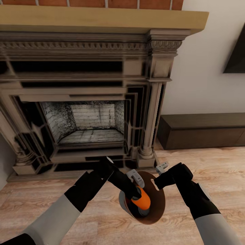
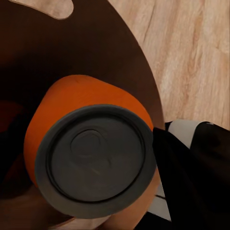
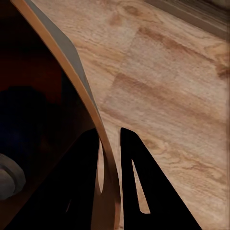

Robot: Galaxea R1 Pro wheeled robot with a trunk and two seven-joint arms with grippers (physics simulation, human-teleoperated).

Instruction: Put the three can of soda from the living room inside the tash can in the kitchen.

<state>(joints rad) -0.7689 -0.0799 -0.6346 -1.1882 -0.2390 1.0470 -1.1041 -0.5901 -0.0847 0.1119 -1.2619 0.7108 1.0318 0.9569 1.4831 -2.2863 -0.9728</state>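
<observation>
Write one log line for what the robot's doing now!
left hand: orange can inside bin | right hand: pinching bin rim | place: by fireplace

— From my station the floor [image 1: 102,221] reads as light wood plank, grain plain to see, with a soft satin sheen. What do you get on the bin?

— The tash can [image 1: 157,200] looks matt grey outside and smooth coppery brown inside, like brushed metal or plastic; I can't tell which. The orange can of soda [image 2: 72,103] has a glossy painted side and a dull grey metal top.

— I see rough red brick [image 1: 88,3] above a smooth pale wood mantel [image 1: 102,20], and carved, slightly glossy stone-like surround.

— The bench [image 1: 204,131] is dark matt wood. My arm shells look matt black and white plastic.
</observation>
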